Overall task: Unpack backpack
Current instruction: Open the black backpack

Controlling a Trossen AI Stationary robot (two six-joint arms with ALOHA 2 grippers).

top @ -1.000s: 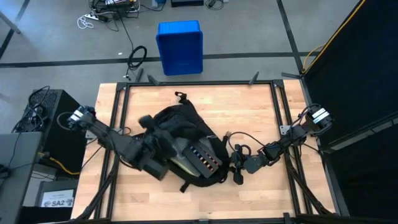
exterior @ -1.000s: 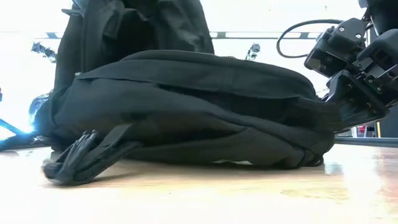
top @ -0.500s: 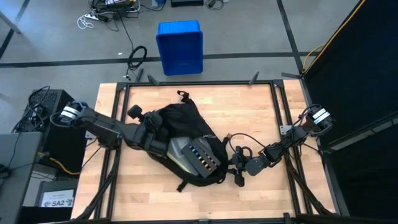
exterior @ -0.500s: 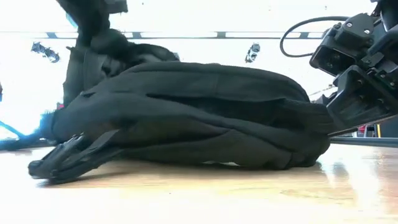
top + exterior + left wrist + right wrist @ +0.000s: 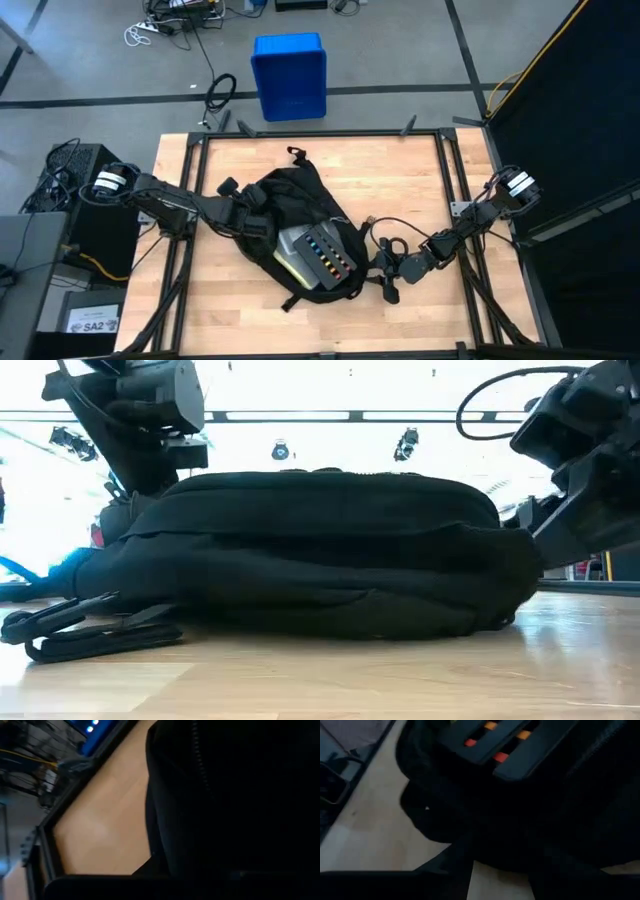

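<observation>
Grey floor surrounds my wooden bench, with a blue bin beyond its far edge. On the middle of the bench lies the backpack, black and slumped, its mouth gaping over a dark case with coloured tabs. My left hand is pressed shut against the backpack's left side, seemingly pinching fabric, though the dark cloth hides the fingers. My right hand sits at the backpack's right edge, fingers partly apart, touching the fabric; I cannot tell whether it grips anything.
</observation>
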